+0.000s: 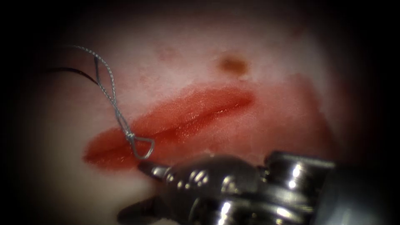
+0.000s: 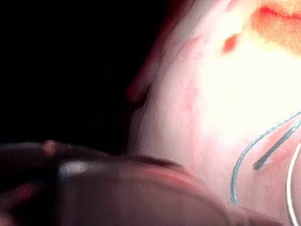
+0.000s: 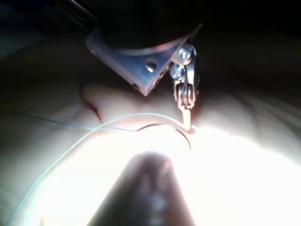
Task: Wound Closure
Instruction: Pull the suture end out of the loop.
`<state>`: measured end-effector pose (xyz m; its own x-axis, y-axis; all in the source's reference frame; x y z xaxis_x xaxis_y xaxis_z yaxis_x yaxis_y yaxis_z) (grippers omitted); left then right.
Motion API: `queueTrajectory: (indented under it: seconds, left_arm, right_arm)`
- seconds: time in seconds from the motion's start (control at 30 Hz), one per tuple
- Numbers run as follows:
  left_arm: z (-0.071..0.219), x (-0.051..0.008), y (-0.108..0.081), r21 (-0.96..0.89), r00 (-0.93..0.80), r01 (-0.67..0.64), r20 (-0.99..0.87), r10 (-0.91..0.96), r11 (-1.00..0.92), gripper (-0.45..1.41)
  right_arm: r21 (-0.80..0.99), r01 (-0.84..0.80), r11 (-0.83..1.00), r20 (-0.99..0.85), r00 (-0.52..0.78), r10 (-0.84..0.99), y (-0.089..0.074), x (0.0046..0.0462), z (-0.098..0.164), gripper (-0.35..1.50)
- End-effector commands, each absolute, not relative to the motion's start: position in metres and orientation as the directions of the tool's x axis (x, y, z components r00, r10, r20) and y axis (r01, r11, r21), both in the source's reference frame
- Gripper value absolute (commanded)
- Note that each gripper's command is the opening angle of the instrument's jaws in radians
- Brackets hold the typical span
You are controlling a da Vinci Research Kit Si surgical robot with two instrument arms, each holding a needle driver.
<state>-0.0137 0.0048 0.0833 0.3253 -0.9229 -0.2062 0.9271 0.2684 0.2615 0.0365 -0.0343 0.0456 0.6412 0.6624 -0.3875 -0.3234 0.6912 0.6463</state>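
Note:
The tissue [image 1: 258,46] carries a red cut [image 1: 187,116] that runs from lower left to upper right. Two twisted strands of thread [image 1: 109,85] come down from the upper left to a knot [image 1: 130,135] with a small loop [image 1: 143,148] at the cut's left end. My right tool [image 1: 135,191] lies just below that loop, its jaws open and holding nothing. In the right wrist view my left tool [image 3: 187,123] points down, jaws shut on the curved needle [image 3: 162,125] near its thread end. The needle lies on top of the tissue. Thread [image 3: 70,146] trails away from it.
Red fluid [image 1: 291,116] stains the tissue to the right of the cut. A brown spot [image 1: 233,64] sits above the cut. A thin dark strand [image 1: 71,70] curves in beside the twisted thread. Thread strands [image 2: 244,157] lie on pale tissue [image 2: 207,94] in the left wrist view.

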Motion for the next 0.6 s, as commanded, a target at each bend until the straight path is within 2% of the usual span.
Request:
queueTrajectory:
  seconds: [0.03, 0.07, 0.1, 0.17, 0.2, 0.3, 0.33, 0.4, 0.43, 0.6]
  left_arm:
    - [0.0829, -0.0140, 0.0060, 0.260, 0.323, 0.928, -0.199, -0.925, 0.268, -0.45]
    - [0.0829, -0.0140, 0.0060, 0.260, 0.323, 0.928, -0.199, -0.925, 0.268, -0.45]
    - [0.0829, -0.0140, 0.0060, 0.259, 0.323, 0.928, -0.202, -0.925, 0.268, -0.45]
    - [0.0830, -0.0140, 0.0060, 0.259, 0.323, 0.928, -0.202, -0.925, 0.268, -0.45]
    - [0.0830, -0.0140, 0.0060, 0.259, 0.323, 0.928, -0.202, -0.925, 0.268, -0.45]
    - [0.0830, -0.0140, 0.0060, 0.259, 0.323, 0.928, -0.202, -0.925, 0.268, -0.45]
    - [0.0830, -0.0140, 0.0060, 0.259, 0.323, 0.928, -0.202, -0.925, 0.268, -0.45]
    - [0.0830, -0.0141, 0.0060, 0.259, 0.323, 0.928, -0.202, -0.925, 0.268, -0.45]
    - [0.0830, -0.0141, 0.0060, 0.259, 0.323, 0.928, -0.201, -0.925, 0.268, -0.45]
    - [0.0831, -0.0141, 0.0060, 0.257, 0.322, 0.929, -0.203, -0.925, 0.267, -0.45]
  right_arm:
    - [0.645, -0.310, 0.698, -0.408, 0.633, 0.658, -0.0330, 0.0378, 0.0444, 0.54]
    - [0.643, -0.301, 0.704, -0.417, 0.633, 0.652, -0.0329, 0.0378, 0.0443, 0.35]
    - [0.645, -0.300, 0.702, -0.420, 0.628, 0.655, -0.0328, 0.0379, 0.0442, 0.32]
    - [0.634, -0.281, 0.720, -0.442, 0.633, 0.636, -0.0326, 0.0379, 0.0442, 0.35]
    - [0.633, -0.276, 0.724, -0.449, 0.630, 0.633, -0.0326, 0.0379, 0.0443, 0.64]
    - [0.632, -0.270, 0.726, -0.460, 0.623, 0.633, -0.0325, 0.0379, 0.0442, 0.67]
    - [0.632, -0.266, 0.728, -0.467, 0.618, 0.632, -0.0325, 0.0380, 0.0441, 0.44]
    - [0.625, -0.252, 0.739, -0.487, 0.615, 0.621, -0.0323, 0.0382, 0.0439, 0.29]
    - [0.624, -0.249, 0.741, -0.492, 0.611, 0.620, -0.0321, 0.0383, 0.0438, 0.15]
    - [0.612, -0.263, 0.746, -0.495, 0.608, 0.620, -0.0313, 0.0384, 0.0444, 0.24]
